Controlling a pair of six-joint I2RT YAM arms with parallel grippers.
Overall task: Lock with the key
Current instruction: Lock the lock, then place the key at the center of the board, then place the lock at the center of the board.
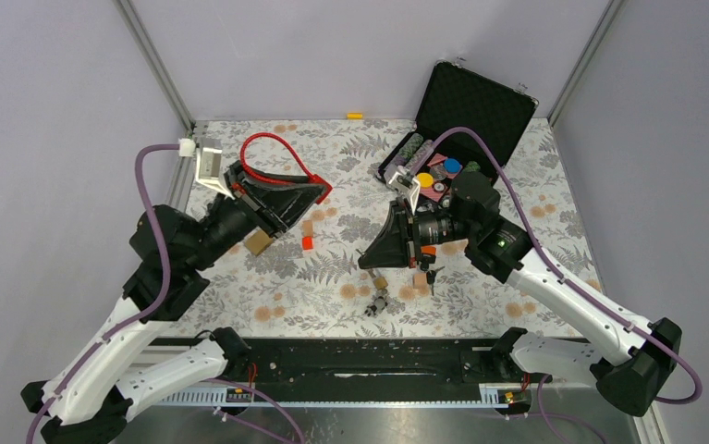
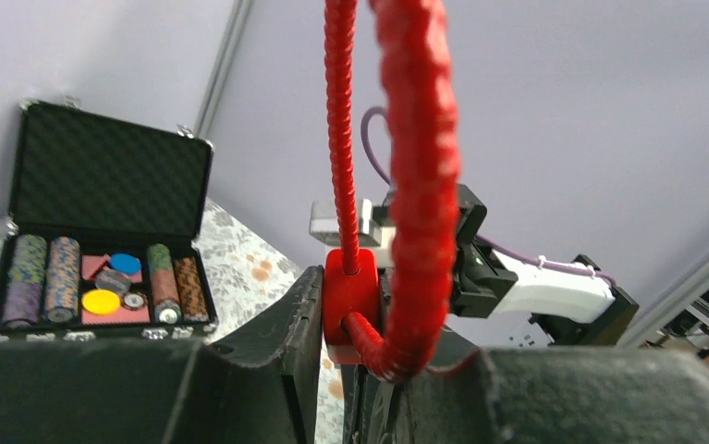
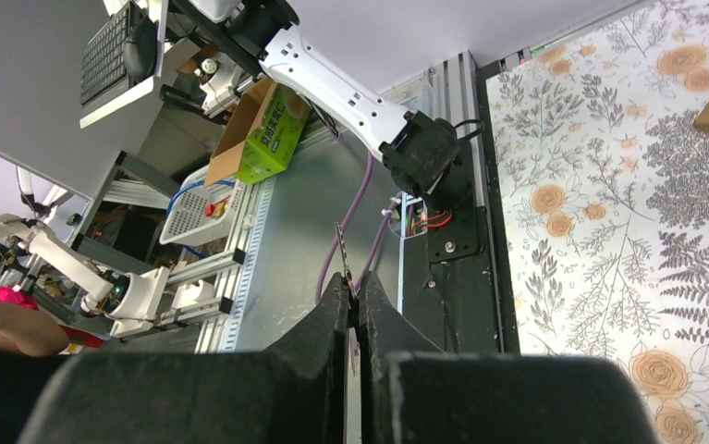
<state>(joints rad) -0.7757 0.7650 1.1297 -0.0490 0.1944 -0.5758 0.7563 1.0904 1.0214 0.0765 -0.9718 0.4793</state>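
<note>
- Left gripper [image 1: 306,196] – black, wedge-shaped fingers clamped on the cable lock [image 2: 346,305]. The lock has a blocky red plastic body. Its ribbed red cable loop [image 1: 272,143] arches up and back; in the left wrist view the loop runs out of the top of the frame.
- The lock's keyway cannot be seen in any view; the fingers cover the body's lower part.
- Just beside the left fingers on the floral cloth [image 1: 332,277] lie a tan block [image 1: 258,242] and a small red cube [image 1: 307,242].
- A dark metal cluster [image 1: 380,302] lies near the front edge, too small to identify.
- Right gripper [image 3: 353,310] – fingers pressed together on the key [image 3: 341,248]. The key is a thin metal blade seen edge-on, with only its tip protruding and its teeth not resolvable.
- The key sits to the right of the lock and clear of it, with bare cloth between them.
- At the rear right stands an open hard case [image 1: 475,106]. Its lid is lined with egg-crate foam, and stacked chips [image 2: 101,302] fill its tray.
</note>
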